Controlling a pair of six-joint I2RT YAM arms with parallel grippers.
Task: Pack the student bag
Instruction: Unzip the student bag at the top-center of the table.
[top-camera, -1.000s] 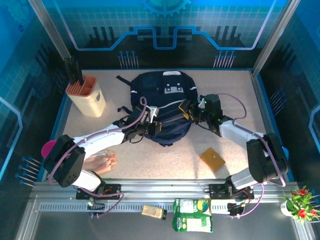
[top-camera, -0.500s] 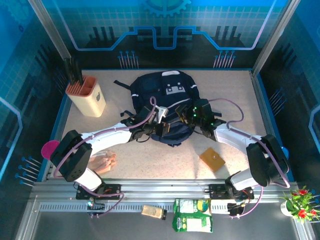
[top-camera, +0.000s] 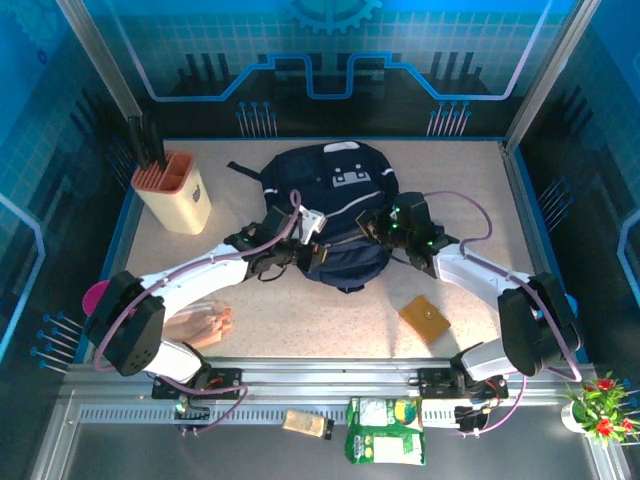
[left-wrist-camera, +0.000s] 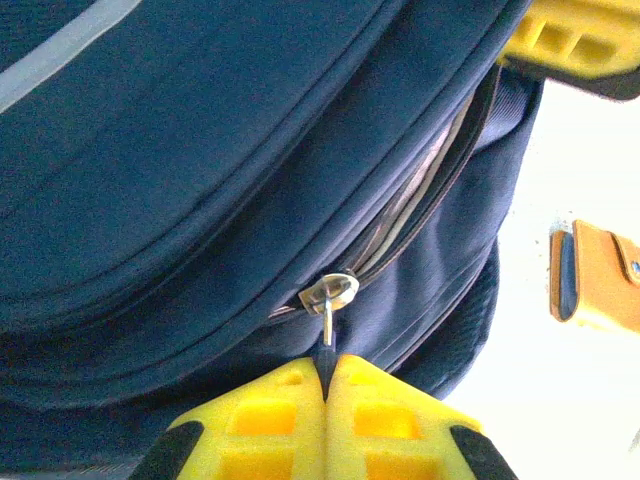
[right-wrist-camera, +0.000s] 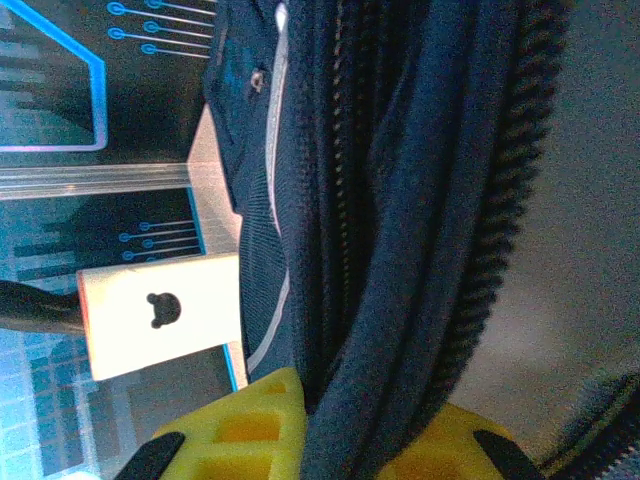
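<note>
Pinching the zipper pull (left-wrist-camera: 327, 300) at lower centre, the left gripper (left-wrist-camera: 325, 375) may slip off if the right gripper (right-wrist-camera: 340, 405), clamped on the student bag (right-wrist-camera: 400, 200), lets go.

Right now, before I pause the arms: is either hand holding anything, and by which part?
The left hand pinches the zipper pull of the bag. The right hand grips the bag's folded edge beside the zipper teeth.

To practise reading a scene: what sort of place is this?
Probably a robotics lab or demo cell: a table walled by blue circuit-patterned panels, an aluminium rail carrying two robot arms, and staged props like the student bag.
</note>
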